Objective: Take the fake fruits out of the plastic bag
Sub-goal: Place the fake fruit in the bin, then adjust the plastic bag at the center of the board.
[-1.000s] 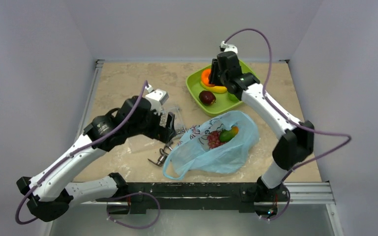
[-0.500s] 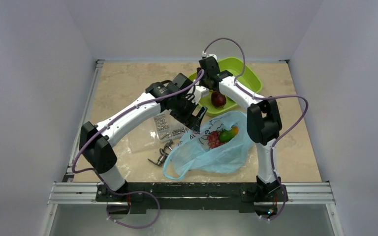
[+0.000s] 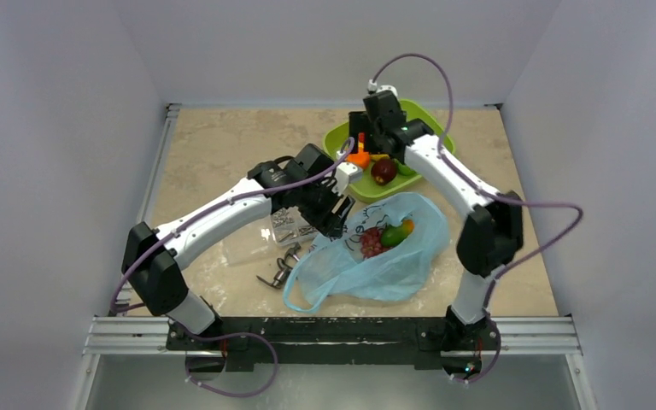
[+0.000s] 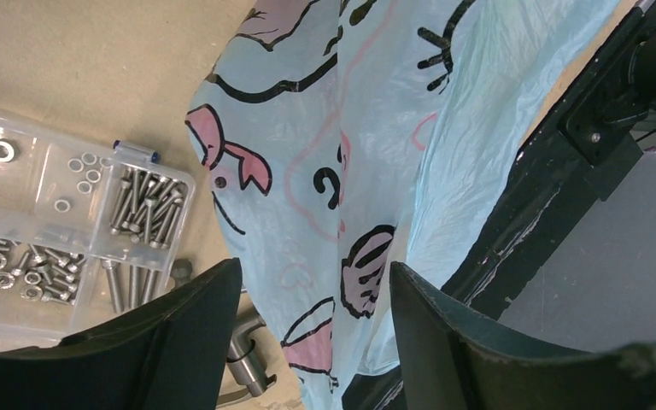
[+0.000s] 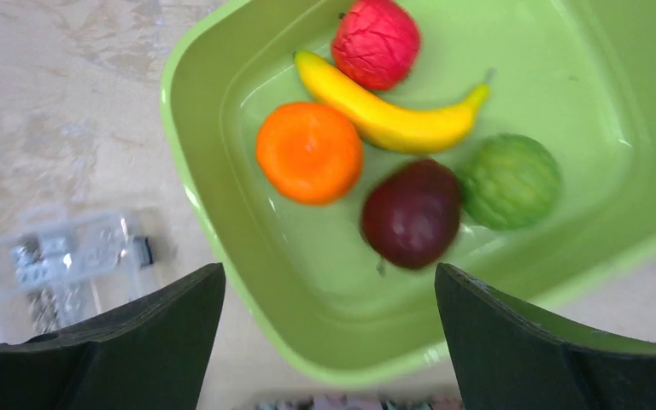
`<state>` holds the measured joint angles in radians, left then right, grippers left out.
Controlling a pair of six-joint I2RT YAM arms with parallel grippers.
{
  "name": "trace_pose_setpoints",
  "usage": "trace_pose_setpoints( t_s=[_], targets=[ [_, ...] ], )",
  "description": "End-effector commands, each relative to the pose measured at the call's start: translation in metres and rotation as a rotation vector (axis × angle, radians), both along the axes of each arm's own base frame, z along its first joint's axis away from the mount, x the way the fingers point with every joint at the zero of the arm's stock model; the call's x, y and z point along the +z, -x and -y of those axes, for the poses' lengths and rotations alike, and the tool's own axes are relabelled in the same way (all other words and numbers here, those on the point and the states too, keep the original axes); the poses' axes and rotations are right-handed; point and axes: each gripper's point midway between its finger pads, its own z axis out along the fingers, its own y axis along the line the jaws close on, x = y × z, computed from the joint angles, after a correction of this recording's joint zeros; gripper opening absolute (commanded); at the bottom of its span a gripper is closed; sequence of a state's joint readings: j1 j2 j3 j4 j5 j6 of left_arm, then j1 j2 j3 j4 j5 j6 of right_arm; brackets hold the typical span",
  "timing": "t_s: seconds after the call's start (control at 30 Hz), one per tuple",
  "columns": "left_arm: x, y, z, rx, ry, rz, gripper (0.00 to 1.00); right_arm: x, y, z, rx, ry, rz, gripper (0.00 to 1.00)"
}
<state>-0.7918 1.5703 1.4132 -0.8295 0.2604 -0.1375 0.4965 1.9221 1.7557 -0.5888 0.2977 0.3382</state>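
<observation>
The light-blue plastic bag [image 3: 393, 265] lies at the front middle of the table, with a red grape bunch [image 3: 371, 243], a green piece [image 3: 390, 236] and an orange-yellow piece [image 3: 407, 227] in its mouth. My left gripper [image 3: 339, 222] is at the bag's back left rim. In the left wrist view this gripper [image 4: 312, 282] is open, its jaws astride a fold of the bag [image 4: 350, 171]. My right gripper [image 5: 329, 282] hangs open over the green tray [image 5: 222, 222]. In the tray lie a banana [image 5: 389, 111], an orange [image 5: 309, 152], a dark plum [image 5: 411, 213], a red fruit [image 5: 376, 43] and a green one [image 5: 510, 181].
A clear box of screws [image 3: 286, 224] sits just left of the bag, right beside my left gripper. Grey metal tools [image 3: 280, 270] lie in front of the box. The black frame rail [image 3: 333, 329] runs along the near edge. The green tray [image 3: 427, 124] stands at the back.
My left arm has swung from the left over to the bag's rim, its jaws narrowing around a fold. My right gripper has opened wide over the tray, where the plum lies.
</observation>
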Motion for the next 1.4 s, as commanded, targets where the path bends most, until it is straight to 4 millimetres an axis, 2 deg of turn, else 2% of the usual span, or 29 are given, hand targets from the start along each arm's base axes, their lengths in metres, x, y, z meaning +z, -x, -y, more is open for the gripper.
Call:
trace_pose_setpoints(
  t_s=[0.0,0.1,0.2,0.27,0.37,0.43,0.5,0.6,0.73,0.8,0.9,1.0,1.1,1.2,1.3,1.37],
  targets=[
    [-0.001,-0.004,0.011,-0.011,0.011,0.001,0.61,0.102,0.067,0.041,-0.012,-0.064,0.157,0.91],
    [-0.011,0.0,0.02,-0.03,0.011,-0.063,0.52,0.112,0.119,0.056,0.034,-0.118,0.15,0.91],
    [-0.02,0.0,0.025,-0.033,0.004,-0.103,0.41,0.099,0.17,0.069,0.057,-0.159,0.079,0.89],
    [-0.024,0.0,0.027,-0.028,-0.003,-0.123,0.28,0.09,0.201,0.075,0.065,-0.196,0.04,0.8],
    [-0.027,-0.002,0.03,-0.01,-0.001,-0.134,0.07,0.083,0.243,0.058,0.169,-0.309,0.02,0.67],
    [-0.028,-0.004,0.032,-0.004,0.002,-0.135,0.01,0.07,0.27,0.036,0.252,-0.354,-0.006,0.61],
    [-0.028,-0.004,0.035,-0.007,0.007,-0.145,0.0,0.048,0.291,0.013,0.317,-0.374,-0.07,0.57],
    [-0.03,-0.002,0.035,-0.011,0.003,-0.162,0.0,0.021,0.303,-0.019,0.353,-0.401,-0.09,0.56],
    [-0.03,-0.003,0.034,-0.008,-0.003,-0.147,0.0,-0.025,0.288,-0.018,0.227,-0.356,-0.1,0.41],
    [-0.03,-0.005,0.032,-0.005,-0.013,-0.139,0.0,-0.049,0.291,-0.022,0.223,-0.356,-0.138,0.37],
    [-0.035,-0.007,0.029,0.002,-0.034,-0.131,0.0,-0.078,0.31,-0.03,0.245,-0.377,-0.212,0.34],
    [-0.037,-0.008,0.029,0.003,-0.047,-0.139,0.0,-0.115,0.336,-0.023,0.218,-0.405,-0.327,0.3],
    [-0.042,-0.012,0.025,0.019,-0.074,-0.132,0.0,-0.141,0.362,-0.021,0.204,-0.504,-0.411,0.27],
    [-0.046,-0.013,0.024,0.025,-0.093,-0.134,0.0,-0.153,0.369,-0.015,0.183,-0.565,-0.41,0.27],
    [-0.048,-0.013,0.023,0.025,-0.098,-0.141,0.0,-0.144,0.362,-0.016,0.179,-0.57,-0.365,0.28],
    [-0.048,-0.012,0.024,0.022,-0.097,-0.146,0.0,-0.138,0.356,-0.007,0.149,-0.508,-0.35,0.3]
  ],
)
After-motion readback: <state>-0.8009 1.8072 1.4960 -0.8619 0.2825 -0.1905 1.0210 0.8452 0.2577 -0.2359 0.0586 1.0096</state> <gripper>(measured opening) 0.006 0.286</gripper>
